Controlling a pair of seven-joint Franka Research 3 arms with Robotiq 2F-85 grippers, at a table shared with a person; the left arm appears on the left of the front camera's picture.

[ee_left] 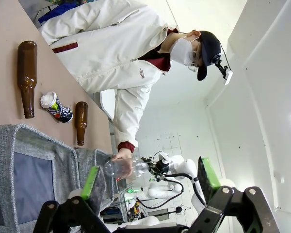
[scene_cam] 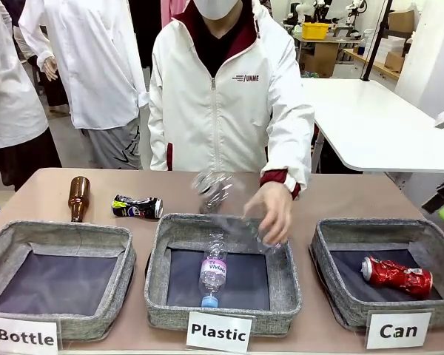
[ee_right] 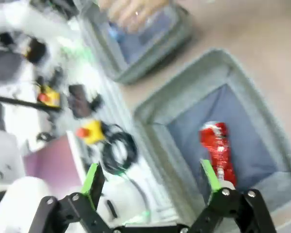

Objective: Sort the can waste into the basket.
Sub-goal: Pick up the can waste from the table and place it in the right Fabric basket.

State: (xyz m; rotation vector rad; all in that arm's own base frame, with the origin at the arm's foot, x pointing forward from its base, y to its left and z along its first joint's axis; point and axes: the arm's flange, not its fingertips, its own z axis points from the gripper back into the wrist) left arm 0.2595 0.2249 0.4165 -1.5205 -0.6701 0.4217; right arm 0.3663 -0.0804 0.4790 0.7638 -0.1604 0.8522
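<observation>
your right gripper (ee_right: 151, 175) hangs above the square grey fabric basket with the white "can" card (scene_cam: 339, 303). its jaws are spread wide with nothing between them, though that wrist view is blurred. the shiny red crushed metal can (scene_cam: 397, 275) lies on its side on that basket's dark floor, close to the front wall. the black crushed metal can with yellow-green and white print (scene_cam: 137, 207) lies on the tan table (scene_cam: 340, 196), behind the gap between the "bottle" and "plastic" baskets. it is just beside a brown glass bottle (scene_cam: 78, 198) and well apart from the "can" basket. your left gripper (ee_left: 150, 178) is released too, and its green pads grasp nothing. the person's hand (scene_cam: 272, 211) is over the middle grey "plastic" basket (scene_cam: 222, 314), where a clear plastic bottle (scene_cam: 212, 270) lies.
</observation>
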